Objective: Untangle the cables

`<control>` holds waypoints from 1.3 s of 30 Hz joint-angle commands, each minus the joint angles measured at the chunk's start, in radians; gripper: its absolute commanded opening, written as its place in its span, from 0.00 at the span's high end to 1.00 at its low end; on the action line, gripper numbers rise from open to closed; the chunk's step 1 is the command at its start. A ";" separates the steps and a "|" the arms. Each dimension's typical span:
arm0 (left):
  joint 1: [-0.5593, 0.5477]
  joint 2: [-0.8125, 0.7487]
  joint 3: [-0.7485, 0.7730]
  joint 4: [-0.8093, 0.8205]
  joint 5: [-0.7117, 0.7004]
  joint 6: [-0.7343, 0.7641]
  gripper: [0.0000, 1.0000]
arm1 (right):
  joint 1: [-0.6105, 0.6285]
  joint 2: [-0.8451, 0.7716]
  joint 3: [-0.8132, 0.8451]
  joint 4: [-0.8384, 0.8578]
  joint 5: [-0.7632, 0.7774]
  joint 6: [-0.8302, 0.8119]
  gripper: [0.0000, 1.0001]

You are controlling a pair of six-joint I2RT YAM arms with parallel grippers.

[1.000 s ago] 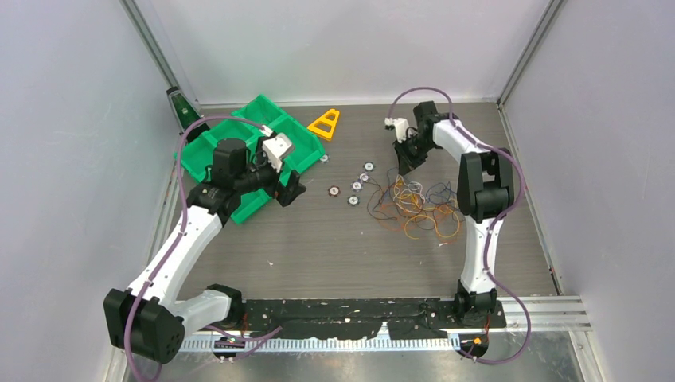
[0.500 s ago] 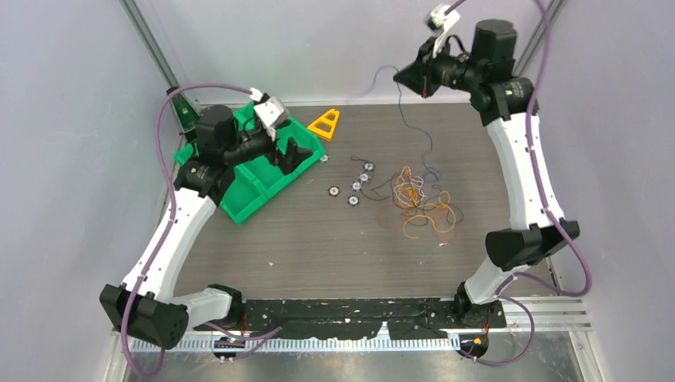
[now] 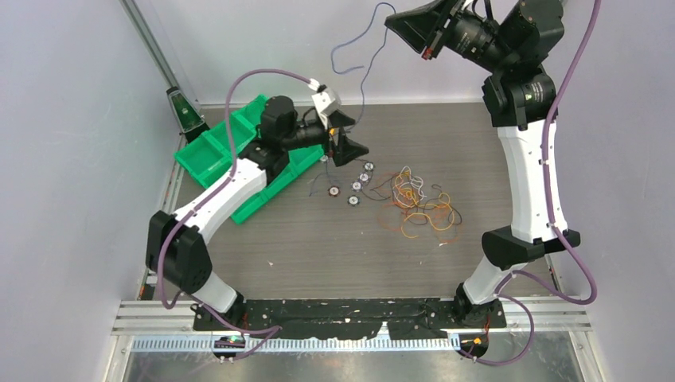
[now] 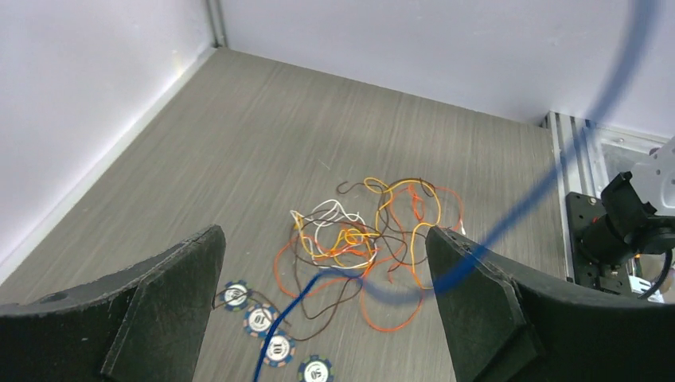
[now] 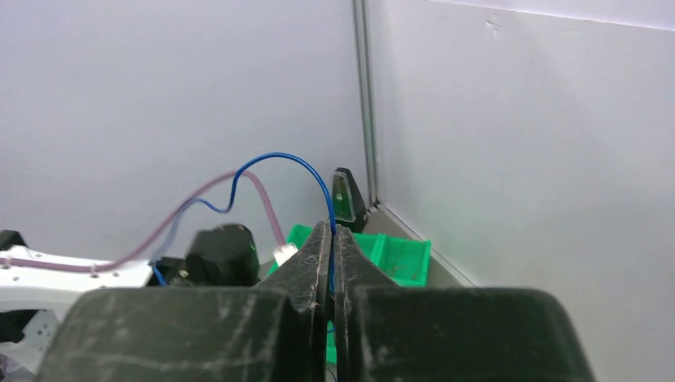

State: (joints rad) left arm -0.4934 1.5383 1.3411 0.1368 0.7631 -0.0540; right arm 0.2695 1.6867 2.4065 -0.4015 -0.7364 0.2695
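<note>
Gentleness above all: hold the jaws of the right gripper (image 5: 332, 235) pinched on the blue cable (image 5: 278, 154) high over the far side, close the wide-apart jaws of the left gripper (image 4: 322, 239) on its sagging run, and draw it from the cables (image 3: 418, 205) heaped on the desk (image 3: 318, 247).

Green bins (image 3: 208, 151) lie behind the left jaws; ringed discs (image 3: 354, 200) dot the grey surface (image 3: 318, 247) just beneath them.
</note>
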 commanded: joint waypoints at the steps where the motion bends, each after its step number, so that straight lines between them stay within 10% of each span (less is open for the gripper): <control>1: -0.040 0.047 -0.032 0.137 -0.001 0.017 0.07 | 0.033 0.001 0.036 0.134 0.027 0.138 0.94; 6: 0.018 -0.037 -0.130 0.042 0.009 0.020 0.81 | 0.031 -0.035 -0.038 0.074 0.079 0.073 0.95; 11: 0.056 -0.257 -0.268 -0.036 0.062 0.121 0.99 | -0.006 -0.122 -0.262 0.019 0.128 -0.024 0.95; 23: 0.110 -0.373 -0.175 -0.021 0.020 -0.134 1.00 | -0.015 -0.128 -0.912 -0.186 0.091 -0.456 0.94; 28: 0.163 -0.374 -0.117 0.021 -0.002 -0.329 1.00 | 0.032 -0.028 -0.853 -0.379 -0.036 -0.561 0.84; 35: 0.263 -0.344 -0.037 0.109 -0.070 -0.672 1.00 | 0.063 0.012 -0.757 -0.381 0.021 -0.636 0.95; 39: 0.263 -0.367 -0.014 0.118 -0.110 -0.630 1.00 | 0.090 0.078 -0.649 -0.502 -0.035 -0.664 0.63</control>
State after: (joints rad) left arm -0.2333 1.2049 1.2663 0.1661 0.7113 -0.6308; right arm 0.3420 1.7115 1.6516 -0.8005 -0.7300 -0.3233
